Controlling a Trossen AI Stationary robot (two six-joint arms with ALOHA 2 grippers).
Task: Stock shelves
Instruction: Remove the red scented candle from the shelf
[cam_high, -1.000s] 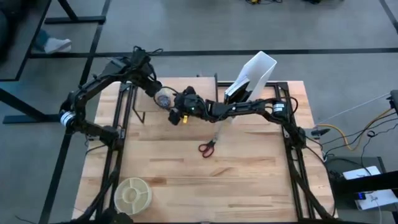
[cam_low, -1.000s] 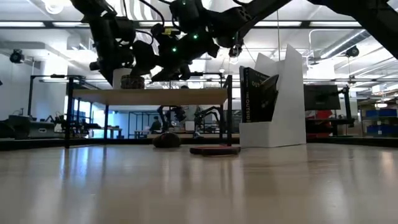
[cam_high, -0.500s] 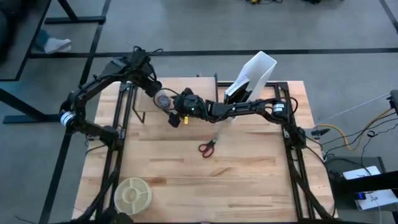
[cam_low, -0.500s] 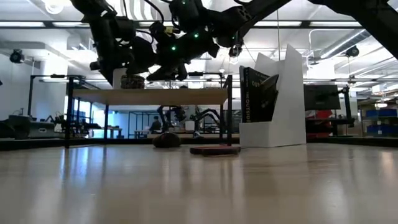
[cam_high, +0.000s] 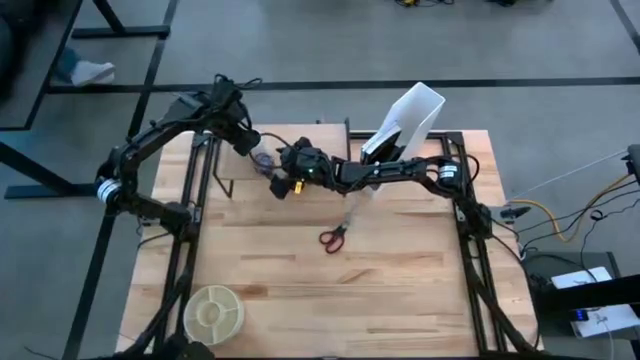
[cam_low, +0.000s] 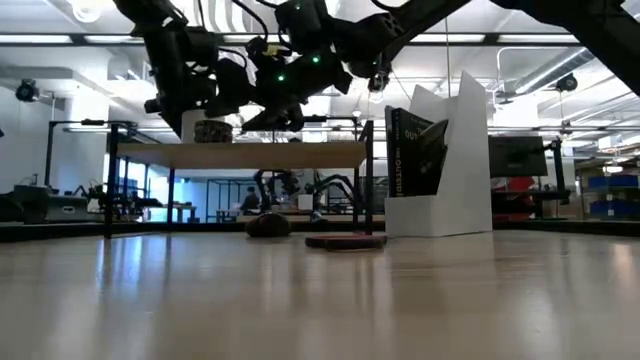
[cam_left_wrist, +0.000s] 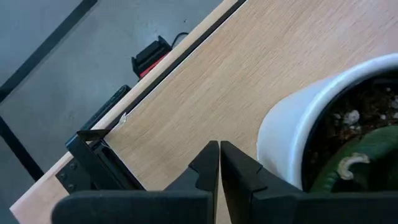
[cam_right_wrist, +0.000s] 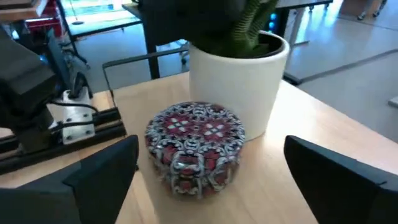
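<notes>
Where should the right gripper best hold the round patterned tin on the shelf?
Probably across the patterned tin's round side wall. It stands upright beside the white pot; the right gripper faces its clear side, fingers open wide, so come in level from there.

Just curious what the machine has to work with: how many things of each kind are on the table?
Riser shelf: 1
White file holder: 1
Dark books in it: 2
Red-handled scissors: 1
Round clear container: 1
Patterned tin: 1
Potted plant: 1
Dark round thing under shelf: 1
Total: 9
</notes>
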